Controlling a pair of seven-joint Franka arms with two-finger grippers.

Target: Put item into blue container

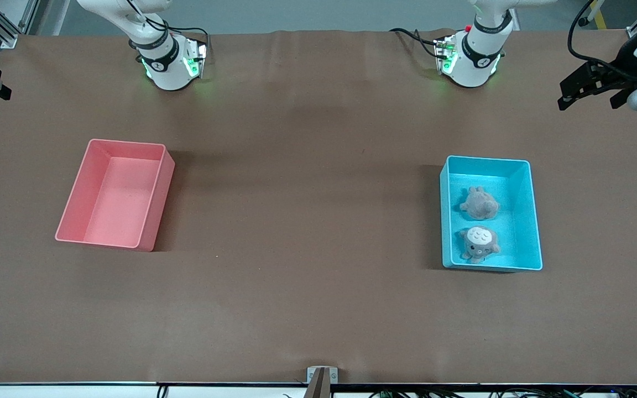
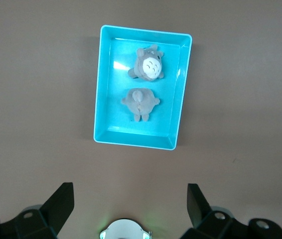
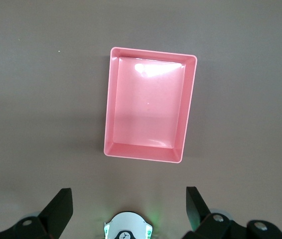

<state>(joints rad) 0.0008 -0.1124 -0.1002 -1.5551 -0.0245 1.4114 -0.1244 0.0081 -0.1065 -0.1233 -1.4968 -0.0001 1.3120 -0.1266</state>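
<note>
The blue container point(image 1: 444, 221) stands toward the left arm's end of the table. Two grey plush toys lie in it. One is face up point(image 1: 480, 244), nearer the front camera. The other is face down point(image 1: 479, 203), beside it. In the left wrist view the container point(image 2: 97, 89) and both toys point(image 2: 150, 65) point(image 2: 140, 102) show from straight above. My left gripper point(image 2: 130, 191) hangs high over bare table between its base and the container, open and holding nothing. My right gripper point(image 3: 129, 191) hangs high and open too, over the table near the pink bin.
A pink bin point(image 1: 75, 193) of the same size stands toward the right arm's end with nothing in it; its rim point(image 3: 190, 109) shows in the right wrist view. The arm bases point(image 1: 166, 61) point(image 1: 473, 55) stand at the table's edge farthest from the front camera. Brown tabletop lies between the bins.
</note>
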